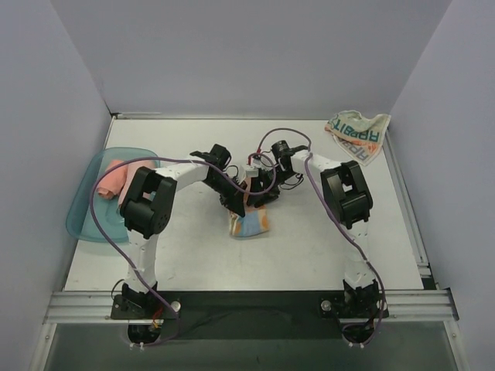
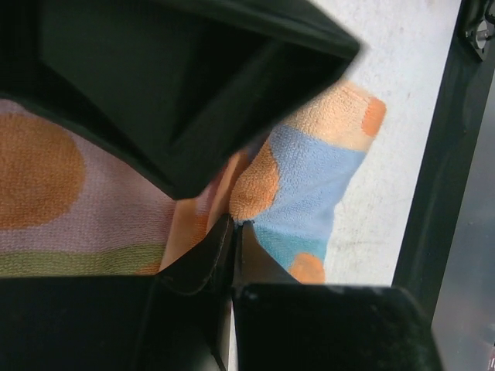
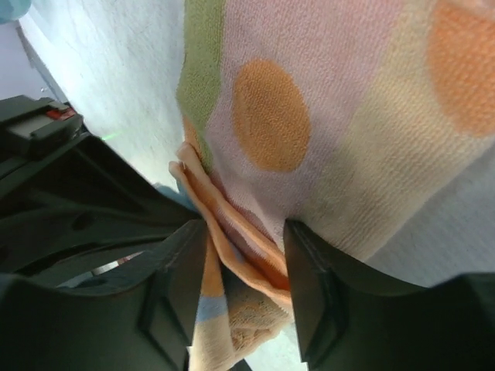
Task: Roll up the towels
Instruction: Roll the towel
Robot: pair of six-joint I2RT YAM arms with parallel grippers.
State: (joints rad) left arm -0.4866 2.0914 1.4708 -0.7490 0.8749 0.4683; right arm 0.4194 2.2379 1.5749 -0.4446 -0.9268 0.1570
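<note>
At the middle of the tabletop (image 1: 309,247), both arms are working on the striped towel (image 1: 249,222), which is lying bunched into a small, loosely folded bundle under them. The left gripper (image 2: 234,232) is reaching in from the left, and its fingers (image 2: 197,263) are pressing together on a thin fold of the dotted cloth. The right gripper (image 3: 246,255) is coming in from the other side. Its fingers (image 3: 313,286) are standing apart and straddling the layered orange edge of the same towel, and they do not appear to be clamping it.

Over on the left, two pink towels are sitting in the teal tray (image 1: 77,220) and look like compact rolls, so those two seem to be finished. At the far right corner, the RABBIT towel (image 1: 357,133) is lying crumpled and flat, well apart from both arms, with no sign of rolling.

Judging from this, about half of the job is looking done. The striped towel is partway through, folded over on itself but not yet a tidy roll. The lettered one is waiting untouched, and both are probably going to the tray afterwards.
</note>
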